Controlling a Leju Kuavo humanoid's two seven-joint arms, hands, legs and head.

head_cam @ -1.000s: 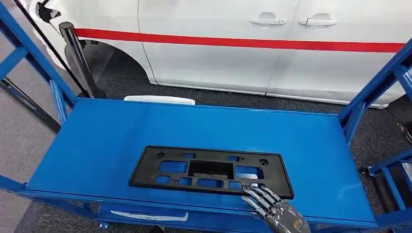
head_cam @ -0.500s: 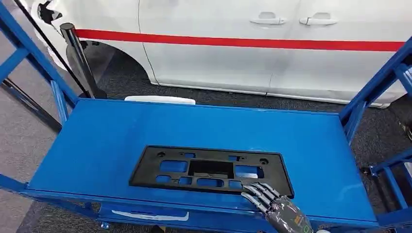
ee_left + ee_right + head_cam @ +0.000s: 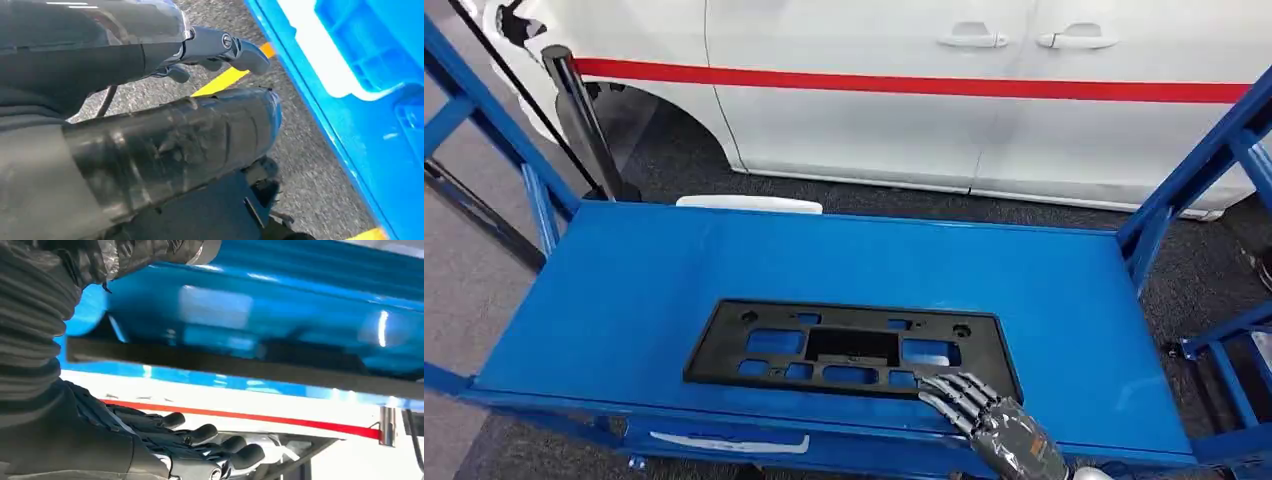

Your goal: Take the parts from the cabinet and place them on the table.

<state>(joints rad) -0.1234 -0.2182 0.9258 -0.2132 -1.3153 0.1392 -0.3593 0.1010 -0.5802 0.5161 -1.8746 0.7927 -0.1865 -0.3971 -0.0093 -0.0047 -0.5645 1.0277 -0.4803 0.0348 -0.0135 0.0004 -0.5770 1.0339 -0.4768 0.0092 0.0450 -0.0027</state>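
Part [image 3: 852, 348], a flat black plastic frame with rectangular cutouts, lay on the blue table [image 3: 1064, 300], toward the near edge and a bit right of centre. Right hand [image 3: 994, 420] sat at the frame's near right corner, fingers extended, tips over or against the edge; contact couldn't be confirmed. Nothing gripped, fingers apart in the right wrist view [image 3: 200, 440]. Left hand [image 3: 210, 50] hung beside the blue frame, over grey floor with a yellow line [image 3: 227, 77], fingers loosely spread, nothing held. White vehicle [image 3: 944, 90] behind a red barrier belt stood beyond the table.
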